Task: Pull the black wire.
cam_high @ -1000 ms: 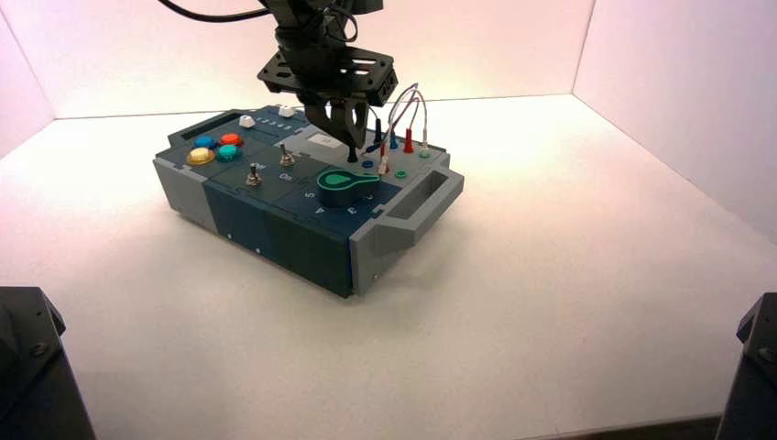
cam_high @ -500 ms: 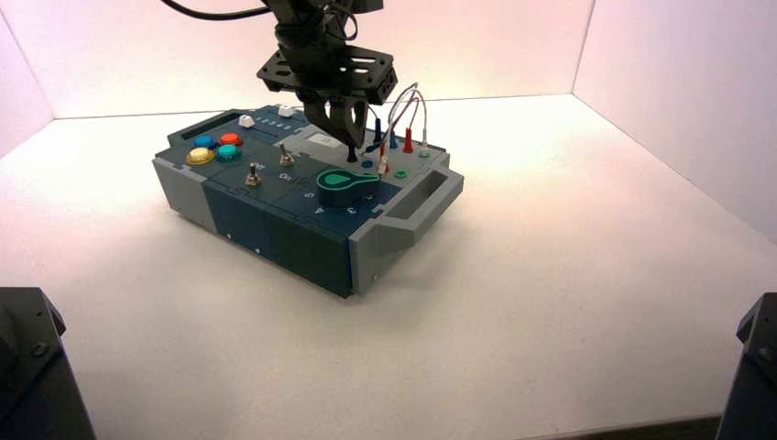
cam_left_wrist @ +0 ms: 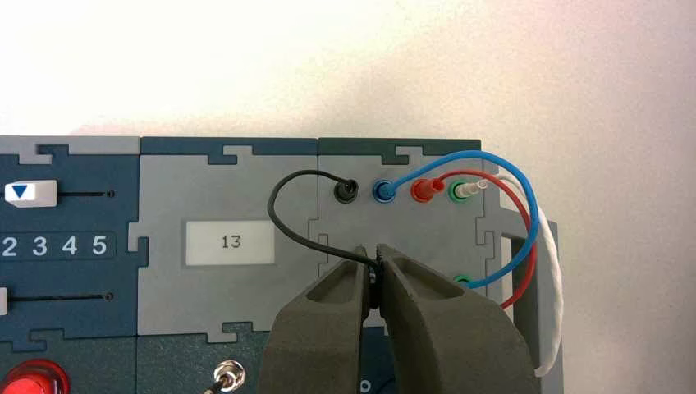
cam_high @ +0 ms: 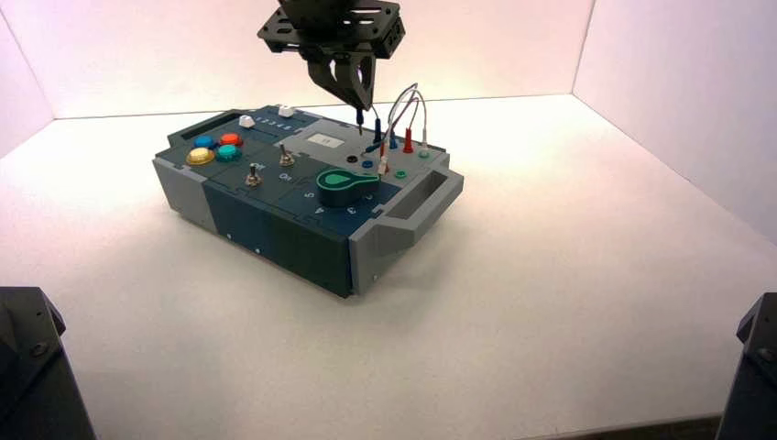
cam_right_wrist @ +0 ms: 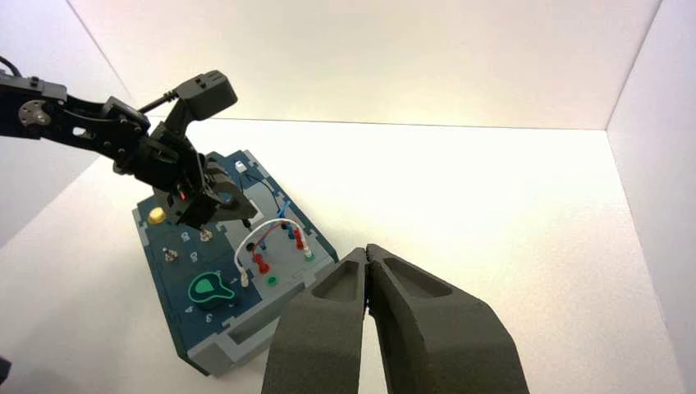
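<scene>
From the high view, the left gripper (cam_high: pixel 359 105) is hanging above the grey panel of the box, and the slim black tapered plug (cam_high: pixel 360 121) is dangling from its tips, just over a bare dark round socket (cam_high: pixel 352 159). The left wrist view is giving us what the high view is hiding: the thin black arching wire (cam_left_wrist: pixel 279 215) is looping across beside the pale rectangular display (cam_left_wrist: pixel 230 243), which is reading 13, and its far end is sitting in the black socket (cam_left_wrist: pixel 346 191) next to the blue plug (cam_left_wrist: pixel 384 190). And the fingers, they're closing on that near plug, nearly together, clamped with only the plug between them! The blue, red and white wires are arching alongside, apart from the black one. Over in the right wrist view, the right gripper (cam_right_wrist: pixel 367 254) is waiting well apart from the box, fingertips together, holding nothing.
</scene>
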Robot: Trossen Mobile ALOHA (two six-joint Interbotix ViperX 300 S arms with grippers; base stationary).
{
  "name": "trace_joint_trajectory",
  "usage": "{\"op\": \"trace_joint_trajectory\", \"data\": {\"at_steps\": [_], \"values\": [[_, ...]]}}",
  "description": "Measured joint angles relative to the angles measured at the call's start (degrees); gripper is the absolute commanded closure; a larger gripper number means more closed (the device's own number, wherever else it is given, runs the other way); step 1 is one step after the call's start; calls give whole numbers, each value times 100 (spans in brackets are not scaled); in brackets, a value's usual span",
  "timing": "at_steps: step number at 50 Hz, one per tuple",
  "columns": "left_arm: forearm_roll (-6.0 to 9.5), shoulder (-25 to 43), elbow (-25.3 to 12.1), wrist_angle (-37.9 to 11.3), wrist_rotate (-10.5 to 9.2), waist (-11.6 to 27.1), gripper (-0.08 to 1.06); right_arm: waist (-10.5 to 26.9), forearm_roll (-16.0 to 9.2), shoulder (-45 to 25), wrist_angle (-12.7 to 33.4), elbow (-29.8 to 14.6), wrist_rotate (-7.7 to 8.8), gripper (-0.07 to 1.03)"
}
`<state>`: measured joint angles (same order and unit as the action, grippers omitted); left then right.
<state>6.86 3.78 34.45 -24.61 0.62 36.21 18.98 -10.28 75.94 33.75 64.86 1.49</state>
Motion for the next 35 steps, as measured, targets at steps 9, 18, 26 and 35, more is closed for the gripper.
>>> {"op": "trace_joint_trajectory", "data": {"at_steps": [9, 18, 26, 35], "values": [[-88, 0, 0, 0, 0, 0, 101, 0, 0, 0, 0, 0, 0, 99], [-132, 0, 9, 0, 9, 0, 101, 0, 0, 9, 0, 0, 9, 99], [-141, -62, 9, -9, 0, 9, 101, 0, -9, 18, 9, 0, 0, 99], [-141, -123, 35, -26, 9, 0, 101, 0, 0, 114, 0, 0, 9, 99]]}}
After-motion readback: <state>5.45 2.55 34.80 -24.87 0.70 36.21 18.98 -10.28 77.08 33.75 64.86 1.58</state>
